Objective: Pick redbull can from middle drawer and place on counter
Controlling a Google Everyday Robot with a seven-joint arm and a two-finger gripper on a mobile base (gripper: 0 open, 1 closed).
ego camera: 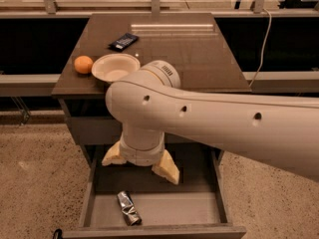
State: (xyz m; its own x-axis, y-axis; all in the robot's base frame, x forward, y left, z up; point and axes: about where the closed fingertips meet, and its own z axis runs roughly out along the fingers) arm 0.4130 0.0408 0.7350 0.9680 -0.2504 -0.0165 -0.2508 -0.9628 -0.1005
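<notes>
The redbull can (128, 208) lies on its side on the light grey floor of the open middle drawer (174, 210), towards the front left. My gripper (140, 164) hangs over the back of the drawer, above and slightly right of the can, apart from it. Its two cream fingers (167, 169) are spread wide and hold nothing. The dark brown glossy counter (189, 54) is above, partly covered by my arm.
On the counter's left side stand a white bowl (115, 67), an orange (83, 64) at the left edge, and a flat dark packet (123, 42) behind them. My large white arm (224, 123) crosses from the right. Speckled floor surrounds the cabinet.
</notes>
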